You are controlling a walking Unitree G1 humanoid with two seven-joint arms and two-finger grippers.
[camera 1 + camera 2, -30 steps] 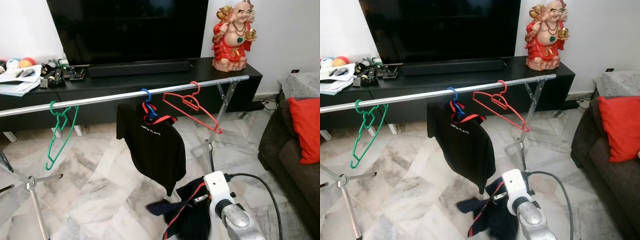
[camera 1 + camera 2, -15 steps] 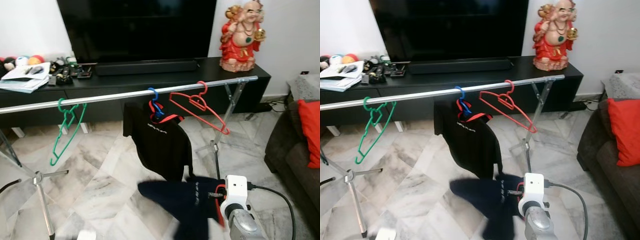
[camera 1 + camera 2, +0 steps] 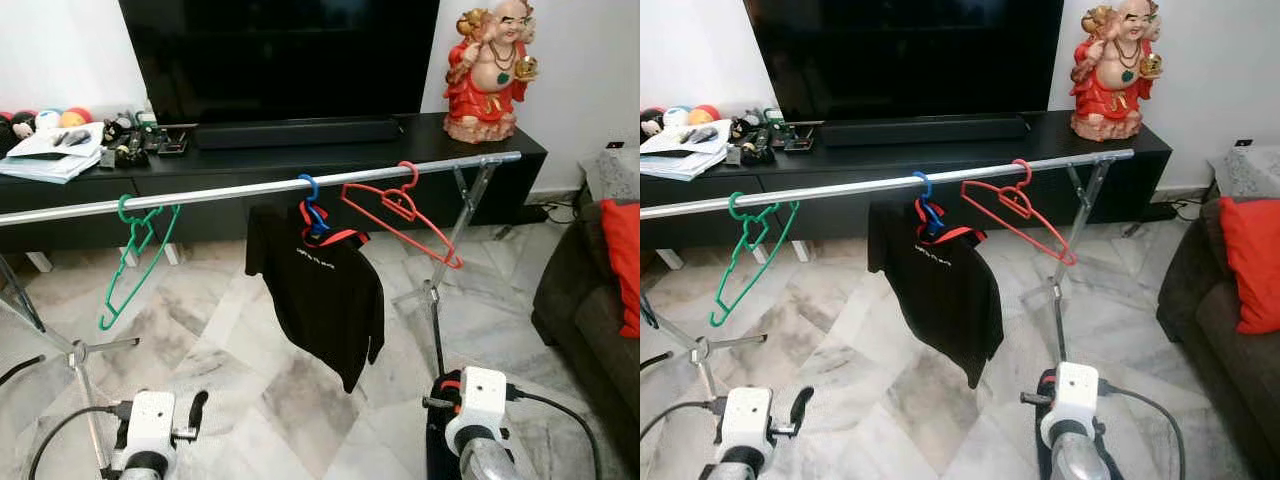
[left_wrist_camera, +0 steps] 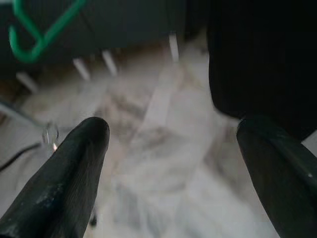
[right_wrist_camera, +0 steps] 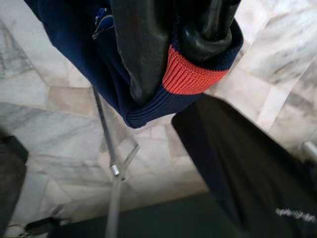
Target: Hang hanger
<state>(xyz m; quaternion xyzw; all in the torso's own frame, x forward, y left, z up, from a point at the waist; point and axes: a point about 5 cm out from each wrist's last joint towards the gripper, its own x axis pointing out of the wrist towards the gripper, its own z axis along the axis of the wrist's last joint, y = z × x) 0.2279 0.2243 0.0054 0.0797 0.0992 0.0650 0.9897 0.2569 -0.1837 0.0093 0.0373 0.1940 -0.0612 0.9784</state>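
The right gripper [image 5: 173,54] is pinching the red-trimmed edge of a navy knit garment [image 5: 79,54] between its black fingers, hanging low over the marble floor [image 3: 250,370]. The left gripper [image 4: 173,163] is hovering with its fingers spread wide apart, holding nothing. Ahead, a long silver metal rail [image 3: 220,192] is carrying a blue plastic hanger [image 3: 312,205] bearing a black T-shirt [image 3: 325,295], with a bare red plastic hanger [image 3: 400,215] just beside it and a bare green plastic hanger [image 3: 135,250] well apart toward the robot's left.
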